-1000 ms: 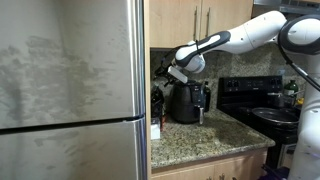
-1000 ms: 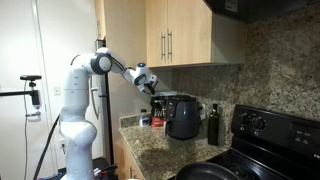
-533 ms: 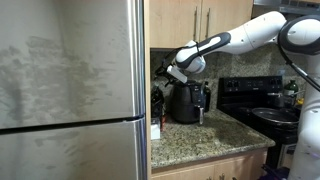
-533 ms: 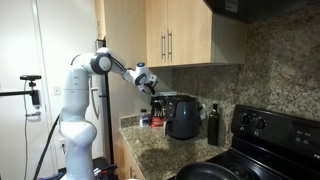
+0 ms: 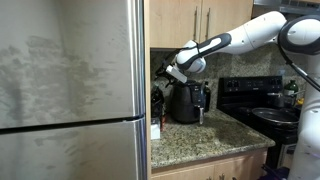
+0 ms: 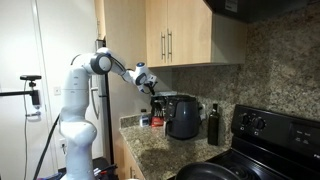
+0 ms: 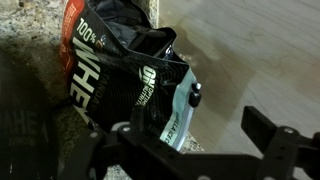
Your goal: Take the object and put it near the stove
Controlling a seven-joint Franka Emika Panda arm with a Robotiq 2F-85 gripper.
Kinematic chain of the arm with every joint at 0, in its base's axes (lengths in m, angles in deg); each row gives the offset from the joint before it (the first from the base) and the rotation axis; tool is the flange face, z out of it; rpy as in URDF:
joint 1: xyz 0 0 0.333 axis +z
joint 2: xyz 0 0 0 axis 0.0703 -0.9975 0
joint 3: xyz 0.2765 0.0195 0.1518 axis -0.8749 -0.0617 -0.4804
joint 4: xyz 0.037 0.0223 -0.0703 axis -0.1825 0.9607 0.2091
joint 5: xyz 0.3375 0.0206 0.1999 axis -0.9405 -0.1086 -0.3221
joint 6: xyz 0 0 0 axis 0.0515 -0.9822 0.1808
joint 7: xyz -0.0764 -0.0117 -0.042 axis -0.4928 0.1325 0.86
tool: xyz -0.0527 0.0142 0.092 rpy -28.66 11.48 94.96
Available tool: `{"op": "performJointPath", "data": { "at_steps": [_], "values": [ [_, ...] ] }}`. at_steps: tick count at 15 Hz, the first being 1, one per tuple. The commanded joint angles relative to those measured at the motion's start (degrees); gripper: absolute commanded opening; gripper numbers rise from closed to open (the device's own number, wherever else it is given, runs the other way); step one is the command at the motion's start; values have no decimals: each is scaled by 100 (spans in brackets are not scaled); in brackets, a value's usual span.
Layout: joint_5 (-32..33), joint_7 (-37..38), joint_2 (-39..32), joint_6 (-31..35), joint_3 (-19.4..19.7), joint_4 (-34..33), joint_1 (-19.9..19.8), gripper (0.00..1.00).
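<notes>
From where I stand, the white robot arm reaches across to the back corner of the speckled granite worktop, beside the tall stainless-steel refrigerator and below the pale wooden wall cabinets. Its gripper hangs above the worktop at that corner, just over the near top edge of the bulky rounded black countertop appliance; in an exterior view the gripper sits up and to the side of that appliance, not touching it.

In the wrist view the gripper looks down with its jaws spread wide and nothing between them. Below them is a crumpled black pouch with red and white lettering, standing upright on the granite and leaning against a pale wood-grain surface.

The small dark bottle stands upright on the worktop, on the far side of the black appliance from the gripper, between that appliance and the black kitchen range with its raised back panel. It is well apart from the jaws and untouched. In an exterior view the range fills the end of the worktop opposite the refrigerator; I can make out the bottle there.
</notes>
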Motion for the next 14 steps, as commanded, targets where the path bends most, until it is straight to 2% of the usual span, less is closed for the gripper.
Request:
{"op": "performJointPath", "data": {
  "at_steps": [1,3,4,7,9,11,12,14],
  "values": [
    [329,323,86,-326,83,53,2,100],
    [1078,1232,209,-790,236,123,24,100],
    [1310,1431,48,-1032,257,-195,13,100],
    [1147,1188,-172,-994,103,-492,-8,100],
    [1086,1190,95,-961,55,-332,23,100],
    [379,641,667,-925,-81,128,-23,100],
    [805,1025,141,-877,-23,-283,-7,100],
    [518,796,407,-889,-101,-160,-27,100]
  ]
}}
